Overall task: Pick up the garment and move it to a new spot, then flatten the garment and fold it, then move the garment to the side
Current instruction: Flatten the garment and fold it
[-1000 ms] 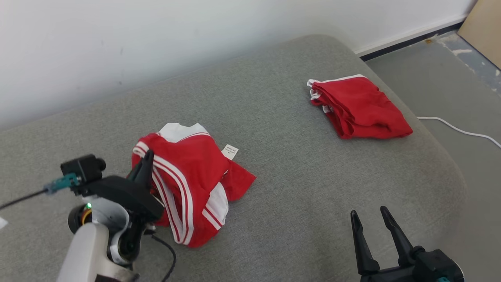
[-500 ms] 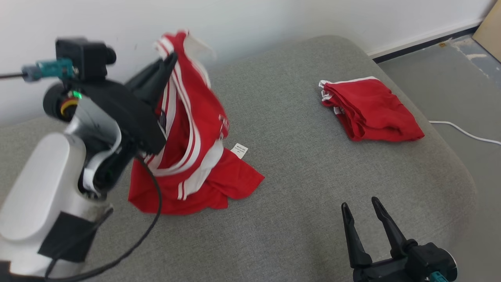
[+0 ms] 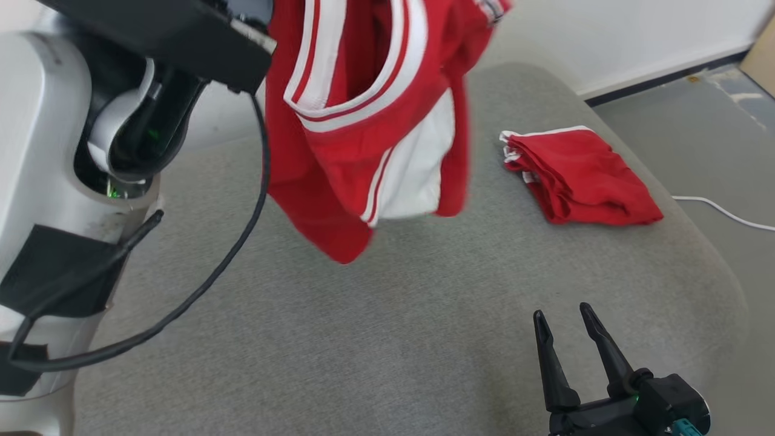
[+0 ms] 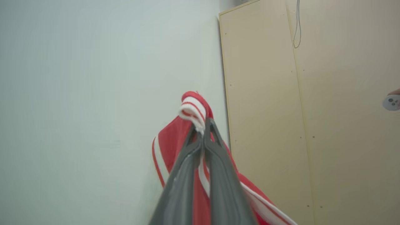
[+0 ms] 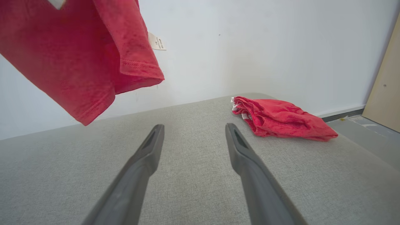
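Grip is the first concern. Your left tool [image 4: 203,125] has its fingers pressed together on a small roll of striped trim, and the whole garment [image 3: 363,121] hangs from that one pinch, clear of the grey cushion [image 3: 393,351] below the tool. A sharp swing or a quick stop could pull the trim out and drop the cloth wherever it happens to be.

The black cable [image 3: 200,297] loops down just beside the hanging cloth, on the arm side of the left tool. If the cloth sways into it, expect a snag or a fold caught in the loop.

The garment hangs bunched, with layers doubled over. Set down like this, it will likely land crumpled and make flattening harder.

Your right tool [image 3: 561,310] stands with its fingers apart and empty, low over the cushion. The garment's lowest hem hangs up and to the left of its fingers. Watch that the hem does not drape over them.

The folded red piece [image 3: 581,175] lies ahead and to the right of the right tool. A set-down close to it risks dragging or unfolding it.
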